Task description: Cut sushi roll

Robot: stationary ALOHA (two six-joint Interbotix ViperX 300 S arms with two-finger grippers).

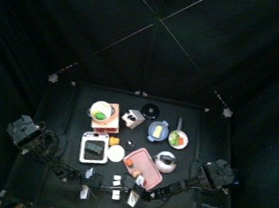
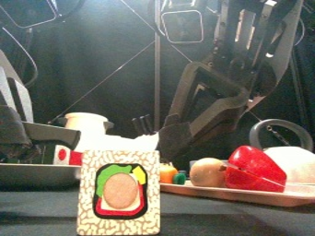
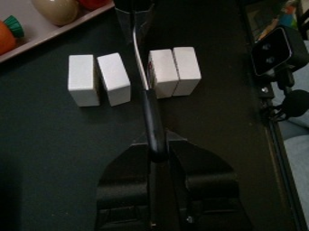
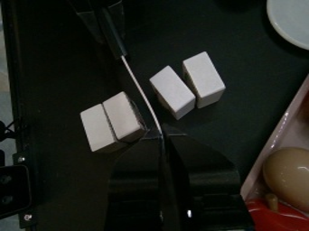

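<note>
Near the table's front edge, four white sushi pieces (image 3: 135,76) lay in a row; the left gripper (image 3: 154,149) held a knife (image 3: 141,63) between the middle two, and I cannot tell the right gripper's (image 4: 163,144) state.

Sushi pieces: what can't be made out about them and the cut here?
- Top view: sushi pieces too small to show the cut.
- Front view: the others are hidden behind the nearest, printed piece.
- Wrist views: the knife covers the gap between the middle pieces; contact with the table is unclear.
</note>
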